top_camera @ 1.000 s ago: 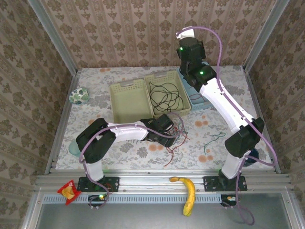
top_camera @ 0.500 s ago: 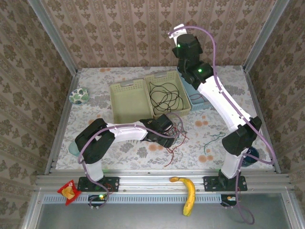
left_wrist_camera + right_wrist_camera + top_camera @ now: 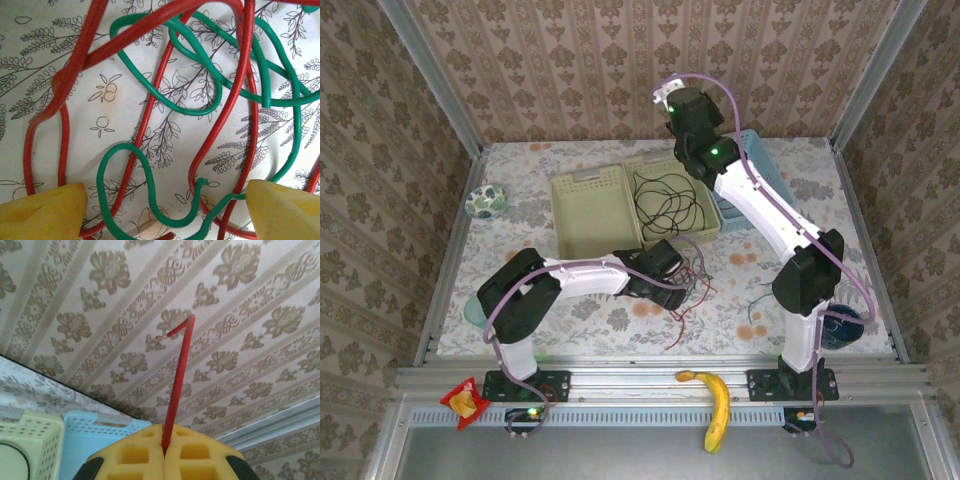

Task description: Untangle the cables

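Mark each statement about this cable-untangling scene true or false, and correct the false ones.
1. The right gripper is shut on a red cable. True.
2. The black cable lies in the blue basket. False: it lies in a pale green basket.
3. The left gripper is open over a green cable on the tablecloth. True.
4. The banana lies inside a basket. False: it lies on the near rail, beside the arm bases.
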You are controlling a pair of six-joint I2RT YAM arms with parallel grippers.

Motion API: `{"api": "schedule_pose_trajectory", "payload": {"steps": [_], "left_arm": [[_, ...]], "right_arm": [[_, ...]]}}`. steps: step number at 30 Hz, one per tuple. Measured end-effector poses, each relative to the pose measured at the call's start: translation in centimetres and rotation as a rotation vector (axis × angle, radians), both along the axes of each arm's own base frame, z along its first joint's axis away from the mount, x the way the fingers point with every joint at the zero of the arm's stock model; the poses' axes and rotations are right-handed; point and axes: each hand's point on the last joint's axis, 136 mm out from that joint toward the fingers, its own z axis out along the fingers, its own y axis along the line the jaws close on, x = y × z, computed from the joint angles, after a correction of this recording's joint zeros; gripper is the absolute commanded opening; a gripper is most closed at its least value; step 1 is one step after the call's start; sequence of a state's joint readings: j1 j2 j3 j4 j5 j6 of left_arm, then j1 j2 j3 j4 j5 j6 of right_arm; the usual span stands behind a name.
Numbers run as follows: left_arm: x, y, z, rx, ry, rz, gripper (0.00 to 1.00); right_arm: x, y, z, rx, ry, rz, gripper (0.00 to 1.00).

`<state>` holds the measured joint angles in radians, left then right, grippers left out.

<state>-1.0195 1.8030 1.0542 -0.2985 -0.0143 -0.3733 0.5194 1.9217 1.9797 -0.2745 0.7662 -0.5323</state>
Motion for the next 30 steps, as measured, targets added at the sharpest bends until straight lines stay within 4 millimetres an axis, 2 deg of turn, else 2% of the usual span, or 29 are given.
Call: {"api": "schedule_pose_trajectory", "payload": {"steps": [6, 13, 19, 22, 26, 30], "left_arm": [[0.0, 0.0, 0.0, 0.0, 0.001, 0.0, 0.85], [-0.1, 0.0, 0.0, -0.001, 0.004, -0.002, 0.85], [-0.1, 0.0, 0.0, 0.0, 0.004, -0.002, 0.85], [-0.1, 0.0, 0.1, 0.004, 0.01, -0.002, 0.85], [-0.1, 0.3, 0.1, 0.012, 0.017, 0.002, 0.86], [-0.1, 0.4, 0.1, 0.016, 0.021, 0.002, 0.86]], "right_arm": [[0.9, -3.5, -5.1, 0.03, 0.098, -0.068, 0.0], [1.0, -9.5, -11.4, 0.066, 0.204, -0.199, 0.0], [-0.6, -15.3, -16.4, 0.068, 0.274, -0.353, 0.0], [-1.8, -17.2, -18.5, 0.074, 0.297, -0.418, 0.0], [-2.4, -18.2, -20.2, 0.121, 0.32, -0.447, 0.0], [-2.1, -16.9, -21.4, 0.213, 0.362, -0.376, 0.0]]}}
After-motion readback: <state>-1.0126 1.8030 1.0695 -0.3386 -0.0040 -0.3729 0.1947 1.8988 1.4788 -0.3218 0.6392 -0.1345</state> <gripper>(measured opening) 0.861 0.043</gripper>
